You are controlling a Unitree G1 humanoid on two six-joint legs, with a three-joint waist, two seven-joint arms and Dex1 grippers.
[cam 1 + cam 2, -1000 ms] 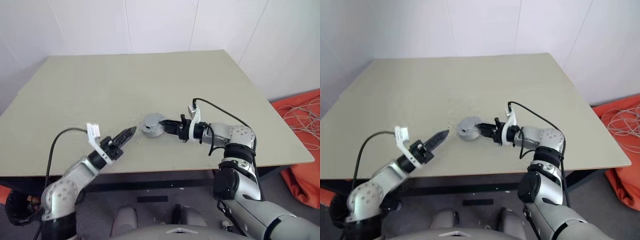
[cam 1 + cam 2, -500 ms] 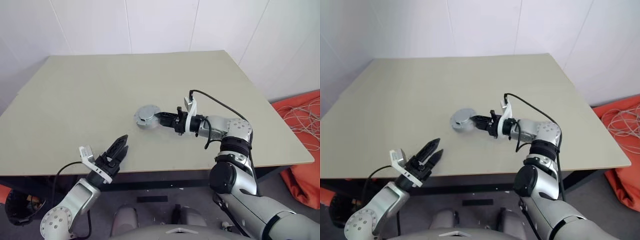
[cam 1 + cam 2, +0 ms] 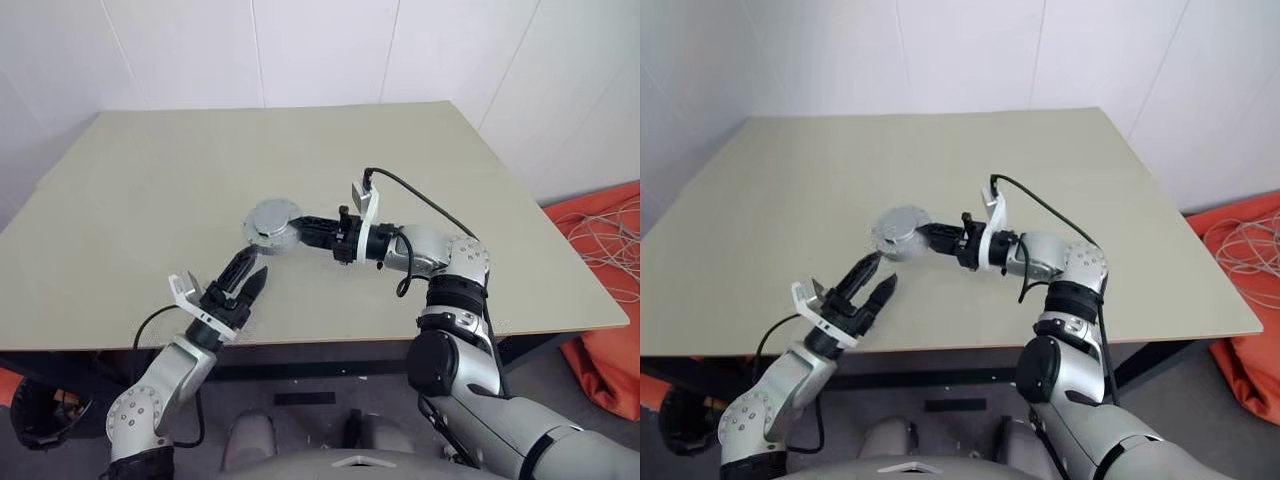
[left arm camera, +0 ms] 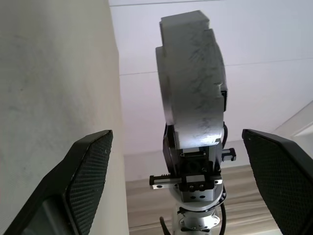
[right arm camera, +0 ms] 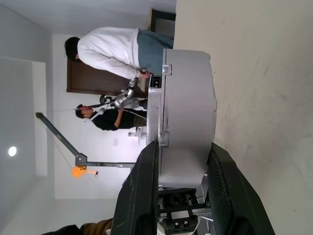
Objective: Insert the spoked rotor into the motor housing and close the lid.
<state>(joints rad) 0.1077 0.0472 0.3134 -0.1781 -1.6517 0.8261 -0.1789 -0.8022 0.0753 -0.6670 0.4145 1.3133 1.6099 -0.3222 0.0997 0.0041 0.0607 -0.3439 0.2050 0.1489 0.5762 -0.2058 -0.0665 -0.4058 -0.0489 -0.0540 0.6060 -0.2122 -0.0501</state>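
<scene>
Right gripper (image 3: 297,228) clamped on edge of grey round assembly (image 3: 270,221), holding it lifted over bench (image 3: 150,190). Whether this is motor housing with lid on: cannot tell; rotor hidden. Left gripper (image 3: 243,281) spread wide, empty, just below and near. Judgement: keep grip steady, bring left in square to flat face before pressing.

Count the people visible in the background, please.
2, both seen in the right wrist view beyond the table edge: one person in a white top, bending, and another person in a dark top beside them. Others may be hidden.
</scene>
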